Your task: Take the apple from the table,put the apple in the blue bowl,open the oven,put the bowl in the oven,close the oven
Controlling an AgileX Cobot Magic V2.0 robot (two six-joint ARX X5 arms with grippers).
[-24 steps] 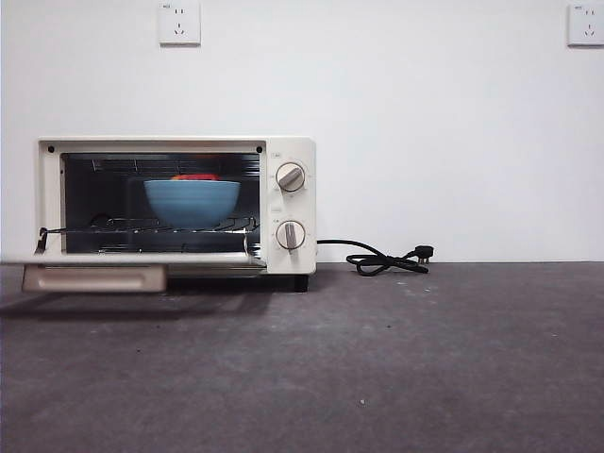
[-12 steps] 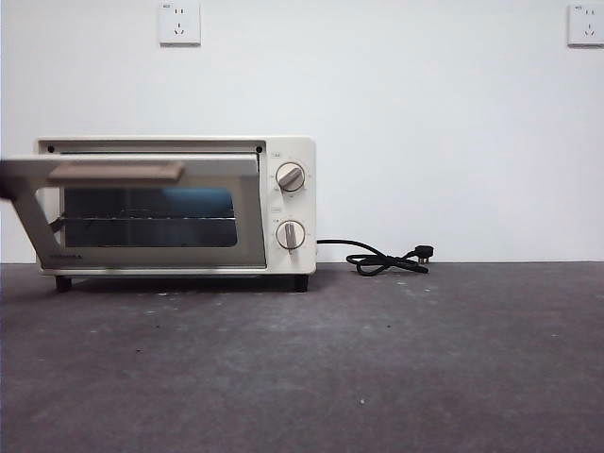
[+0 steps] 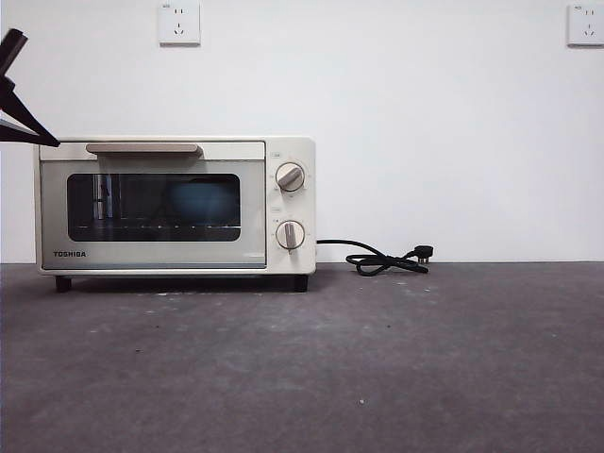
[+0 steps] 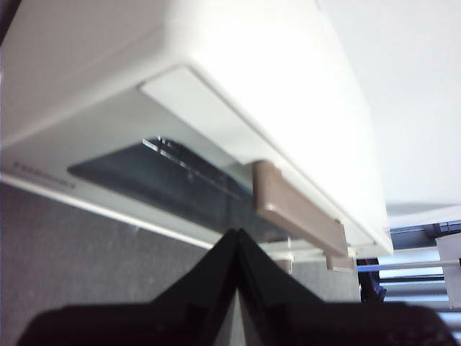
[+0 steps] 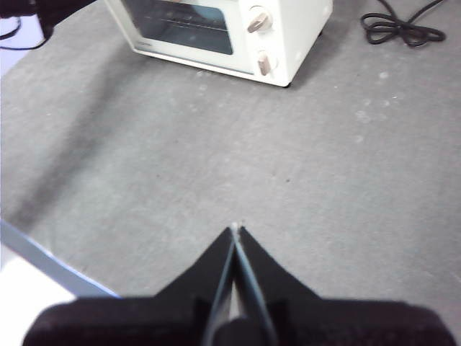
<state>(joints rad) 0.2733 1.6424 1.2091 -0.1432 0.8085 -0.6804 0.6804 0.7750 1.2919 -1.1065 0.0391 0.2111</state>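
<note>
Left gripper (image 4: 236,241): the two black jaws are pressed together to a point with nothing between them, hanging just off the oven's (image 4: 238,79) top front edge, close to the beige handle (image 4: 299,214) but apart from it as far as we can tell. In the front view the same gripper (image 3: 19,104) shows only as a black tip at the upper left, above the oven's (image 3: 176,205) corner and clear of the door. We judge it sits there because a closed pair of jaws makes a blunt pusher for a flap door, and this is where such a push would end. The door (image 3: 151,209) stands upright and flush in its frame, handle (image 3: 142,148) along its top. Through the dark glass we make out the bowl (image 3: 202,200) as a dim blue shape, resting at rack level; the apple cannot be made out through the glass, so we cannot confirm it from here. Right gripper (image 5: 236,238): jaws also shut on nothing, held high over bare table (image 5: 216,166), well apart from the oven (image 5: 223,32), so we take it as the waiting arm, parked out of the working arm's way. The cord (image 3: 382,258) lies coiled on the table (image 3: 377,359) beside the oven's right side, plug loose, not in either wall socket (image 3: 179,23). By our reading every step of the task looks done, with only the arm to clear away.
</note>
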